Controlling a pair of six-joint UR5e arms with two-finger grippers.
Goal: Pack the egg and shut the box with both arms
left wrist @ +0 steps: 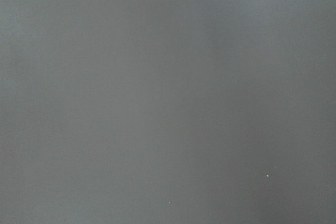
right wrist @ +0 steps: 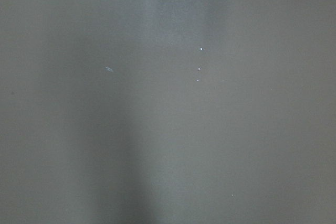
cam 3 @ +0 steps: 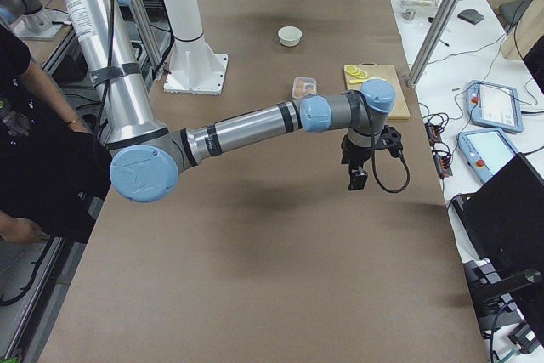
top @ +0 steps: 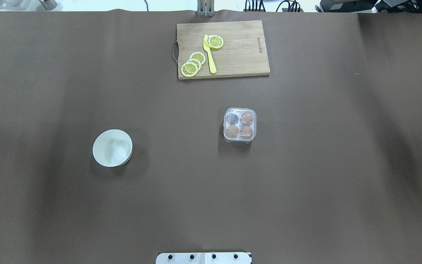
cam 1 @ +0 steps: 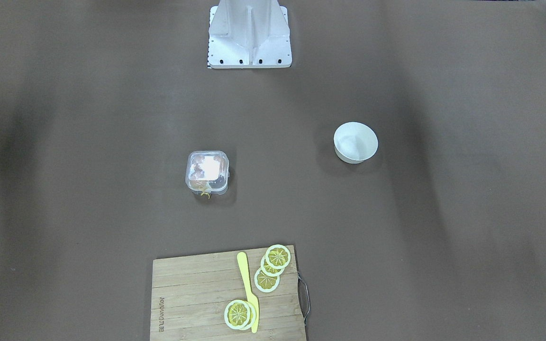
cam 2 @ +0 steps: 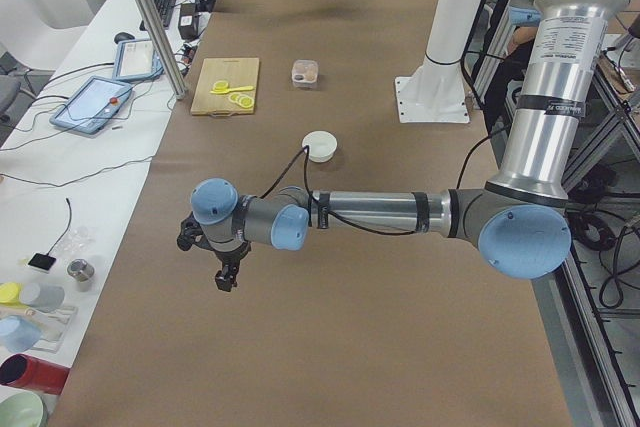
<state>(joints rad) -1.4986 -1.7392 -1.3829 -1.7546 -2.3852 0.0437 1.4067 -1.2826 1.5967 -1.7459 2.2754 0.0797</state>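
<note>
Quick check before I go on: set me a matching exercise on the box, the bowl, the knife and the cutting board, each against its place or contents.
Things:
A. box
B. bowl
C. knife
D. cutting board

Descriptions:
1. lies between groups of lemon slices
2. at the edge of the table farthest from the robot
3. white, on the robot's left side
4. holds three brown eggs

Pairs: A-4, B-3, C-1, D-2.

The left arm (cam 2: 370, 212) and the right arm (cam 3: 246, 129) are silver-grey tubes with rounded light-blue joint caps, a thin black cable (cam 3: 406, 169) looping to the black left gripper (cam 2: 227, 280) and right gripper (cam 3: 356, 181), above a white stand (cam 1: 249, 42) dotted with black screws.
</note>
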